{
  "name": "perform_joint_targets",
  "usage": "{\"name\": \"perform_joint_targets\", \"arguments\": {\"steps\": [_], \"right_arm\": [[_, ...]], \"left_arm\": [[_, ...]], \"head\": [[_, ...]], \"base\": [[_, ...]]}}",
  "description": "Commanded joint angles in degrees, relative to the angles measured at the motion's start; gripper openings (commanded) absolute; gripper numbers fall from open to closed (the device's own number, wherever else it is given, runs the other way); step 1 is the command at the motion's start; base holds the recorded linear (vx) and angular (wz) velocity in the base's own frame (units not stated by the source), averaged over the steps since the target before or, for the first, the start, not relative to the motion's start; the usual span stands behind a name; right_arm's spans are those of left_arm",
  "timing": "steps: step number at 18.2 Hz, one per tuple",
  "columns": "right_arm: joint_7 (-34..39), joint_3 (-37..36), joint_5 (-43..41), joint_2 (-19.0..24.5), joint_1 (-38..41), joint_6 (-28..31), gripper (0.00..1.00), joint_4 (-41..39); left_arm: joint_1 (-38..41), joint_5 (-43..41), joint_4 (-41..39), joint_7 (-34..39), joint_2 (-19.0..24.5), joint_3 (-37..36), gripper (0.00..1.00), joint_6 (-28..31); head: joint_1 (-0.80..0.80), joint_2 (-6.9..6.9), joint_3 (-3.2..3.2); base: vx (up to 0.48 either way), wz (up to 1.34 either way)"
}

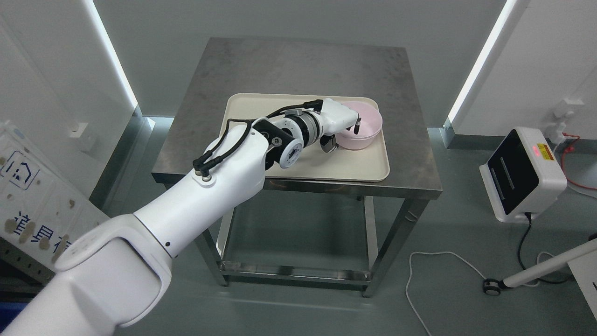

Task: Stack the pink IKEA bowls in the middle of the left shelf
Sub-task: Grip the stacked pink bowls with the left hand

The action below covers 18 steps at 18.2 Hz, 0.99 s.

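Note:
A pink bowl (366,125) sits upright at the back right of a cream tray (261,105), which lies on a steel table (303,65). My left arm reaches in from the lower left across the tray. My left hand (343,135) is at the bowl's left rim: its fingers (357,124) hook over the rim into the bowl, and the thumb (329,145) presses on the outside wall. The bowl rests on the tray. Only this one bowl shows. The right arm is out of view.
A white device with a black screen (522,175) stands on the floor at the right, with cables trailing from it. A white pole on a caster (536,273) lies at the lower right. A printed panel (28,210) leans at the left edge.

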Motion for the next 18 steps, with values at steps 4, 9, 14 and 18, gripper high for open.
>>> {"name": "perform_joint_targets", "arguments": {"steps": [4,9,14,18], "right_arm": [[-0.04,-0.70,-0.13,-1.00,1.67,-0.13,1.00,-1.93],[-0.04,-0.62,-0.13,-1.00,1.67,-0.22,1.00,-1.93],[-0.04,-0.70,-0.13,-1.00,1.67,-0.22,1.00,-1.93],[-0.04,-0.70,-0.13,-1.00,1.67,-0.22,1.00,-1.93]], "left_arm": [[0.22,1.55,0.38,0.16,1.00,-3.06,0.35,-0.08],[0.22,3.30,1.52,0.16,1.00,-3.06,0.22,-0.08],[0.30,3.48,2.23,0.16,1.00,-1.48,0.17,-1.13],[1.44,4.62,2.58,0.16,1.00,2.82,0.14,-1.31]], "head": [[0.00,0.01,0.00],[0.00,0.01,0.00],[0.00,0.01,0.00],[0.00,0.01,0.00]], "base": [[0.000,0.00],[0.000,0.00],[0.000,0.00],[0.000,0.00]]}}
